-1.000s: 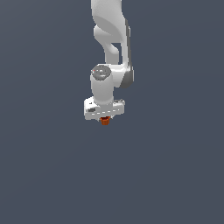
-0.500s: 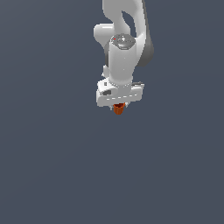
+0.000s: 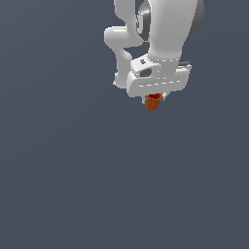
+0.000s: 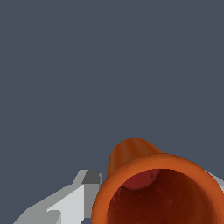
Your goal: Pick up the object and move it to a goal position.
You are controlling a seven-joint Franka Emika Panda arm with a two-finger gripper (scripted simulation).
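Note:
The orange-red tapered cup point(image 3: 153, 101) hangs under my white gripper point(image 3: 154, 99) in the upper right of the exterior view, high above the dark grey floor. The gripper is shut on the cup; most of the cup shows below the hand. In the wrist view the cup point(image 4: 144, 183) fills the near field, its rimmed open mouth toward the camera and its narrow end pointing away. One white finger point(image 4: 72, 203) shows beside the cup; the other is mostly hidden behind the rim.
Plain dark grey ground point(image 3: 97, 185) fills both views. The white arm point(image 3: 165, 34) rises out of the top of the exterior view. No goal marker shows.
The arm has carried the cup toward the exterior view's right and upward, and it looms larger. The cup stays held in the gripper.

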